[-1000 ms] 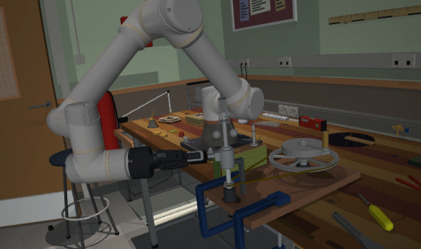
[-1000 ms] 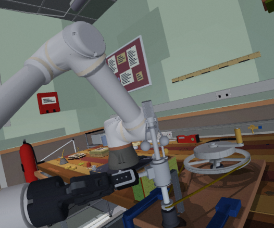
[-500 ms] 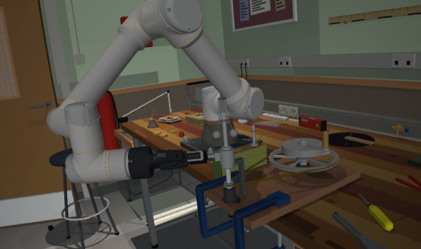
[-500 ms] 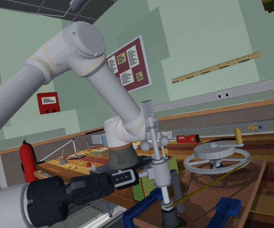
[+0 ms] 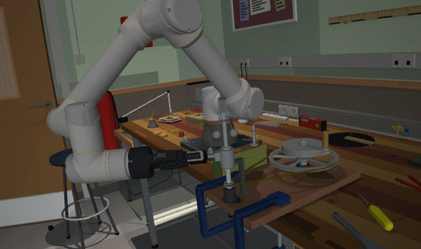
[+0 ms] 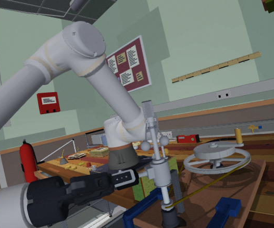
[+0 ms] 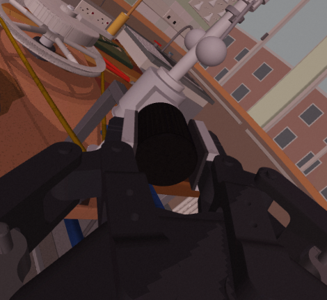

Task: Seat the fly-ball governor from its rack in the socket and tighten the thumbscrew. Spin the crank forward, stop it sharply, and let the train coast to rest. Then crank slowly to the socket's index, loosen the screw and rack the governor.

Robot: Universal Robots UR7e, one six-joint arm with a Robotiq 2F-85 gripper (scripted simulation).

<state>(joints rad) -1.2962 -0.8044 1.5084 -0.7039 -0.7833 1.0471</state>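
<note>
The fly-ball governor (image 5: 223,128) stands upright in the grey socket (image 5: 226,157) at the near left corner of the wooden board. Its two balls hang close to the spindle. My gripper (image 5: 206,156) reaches in level from the left and grips the dark knurled thumbscrew (image 7: 166,143) on the socket's side. A yellow belt runs from the spindle foot (image 6: 167,205) to the large spoked wheel (image 5: 303,157). The wheel's crank handle (image 5: 325,139) is a yellow peg at its far right rim.
Behind the board lies a long workbench with small parts, a green block (image 5: 253,155) and a red level (image 5: 312,122). Blue clamps (image 5: 237,216) hold the board's near edge. A yellow screwdriver (image 5: 377,214) and red pliers lie to the right.
</note>
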